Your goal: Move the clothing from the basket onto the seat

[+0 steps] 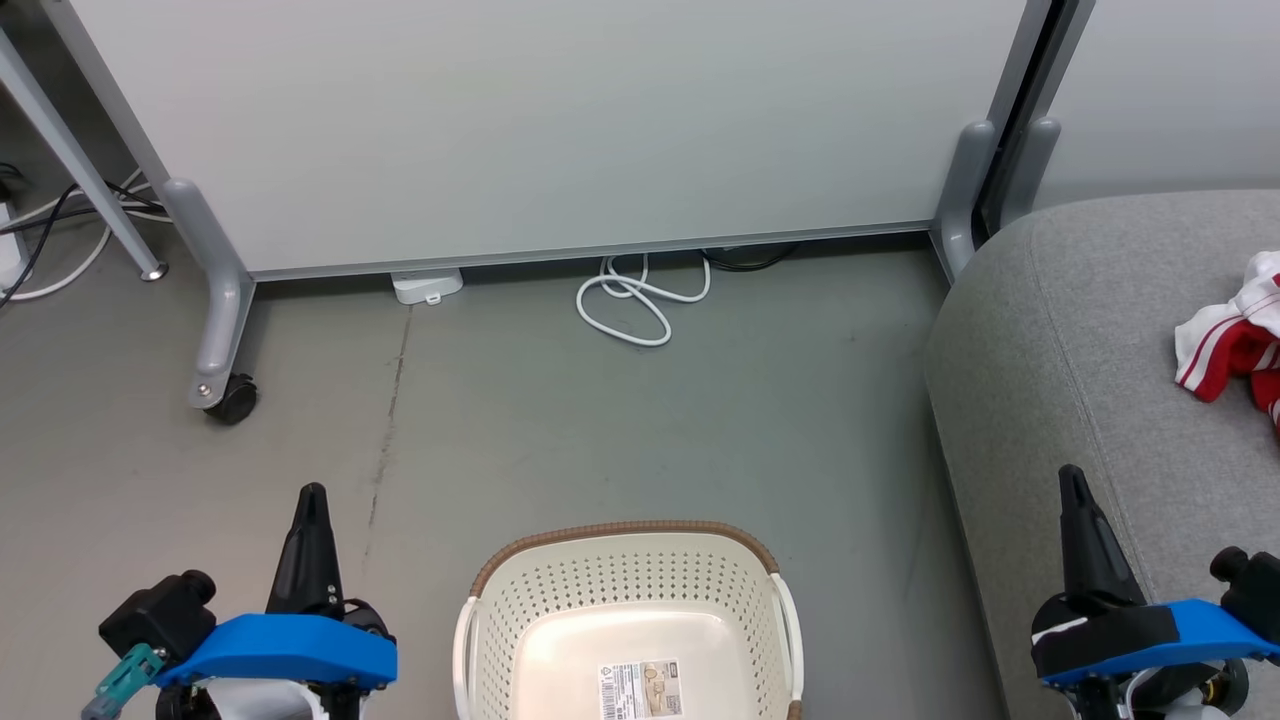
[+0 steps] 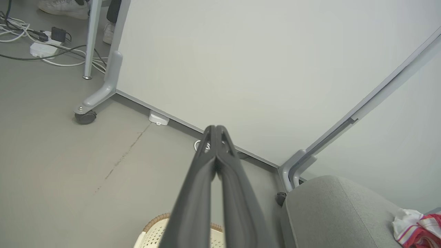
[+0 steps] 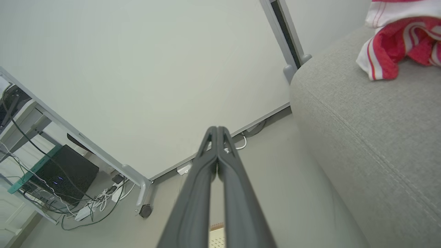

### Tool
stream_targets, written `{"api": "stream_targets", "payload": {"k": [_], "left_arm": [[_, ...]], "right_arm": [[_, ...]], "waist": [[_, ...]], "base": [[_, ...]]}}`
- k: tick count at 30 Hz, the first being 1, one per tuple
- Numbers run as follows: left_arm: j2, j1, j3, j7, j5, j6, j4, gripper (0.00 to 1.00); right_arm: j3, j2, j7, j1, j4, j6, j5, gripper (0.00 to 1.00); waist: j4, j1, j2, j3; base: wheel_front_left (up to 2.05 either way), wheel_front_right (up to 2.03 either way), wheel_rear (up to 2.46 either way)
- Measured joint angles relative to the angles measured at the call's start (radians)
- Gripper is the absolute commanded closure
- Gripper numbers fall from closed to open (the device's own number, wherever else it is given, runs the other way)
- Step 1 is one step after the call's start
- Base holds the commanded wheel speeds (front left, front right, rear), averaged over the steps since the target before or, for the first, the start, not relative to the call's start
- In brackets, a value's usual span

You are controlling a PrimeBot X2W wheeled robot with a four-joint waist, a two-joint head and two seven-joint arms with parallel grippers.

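The cream perforated basket (image 1: 628,580) with its brown rim stands on the floor at bottom centre; only a label lies inside it. Red clothing (image 1: 1235,340) with white striped trim lies crumpled on the grey seat (image 1: 1050,330) at the right edge, and shows too in the left wrist view (image 2: 418,225) and the right wrist view (image 3: 401,38). My left gripper (image 1: 312,492) hangs shut and holding nothing, left of the basket. Over the seat's front edge my right gripper (image 1: 1070,472) is shut with nothing in it. Both sets of fingers meet at the tips (image 2: 216,129) (image 3: 217,130).
A white partition panel (image 1: 560,120) on grey wheeled feet (image 1: 232,397) closes off the back. A coiled white cable (image 1: 635,300) lies on the floor under it. More cables and a power strip (image 2: 43,48) lie at the far left, near a person's shoes (image 2: 63,7).
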Motion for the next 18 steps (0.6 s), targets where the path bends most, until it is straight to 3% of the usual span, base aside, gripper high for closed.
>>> {"api": "stream_targets", "payload": {"k": [18], "left_arm": [[-0.001, -0.009, 0.028, 0.064, -0.261, -0.009, -0.008, 1.00]], "right_arm": [[-0.006, 0.000, 0.063, -0.005, 0.001, 0.000, 0.262, 1.00]], "waist": [[-0.009, 0.0000, 0.0000, -0.011]], "base": [[0.00, 0.00, 0.00]]}}
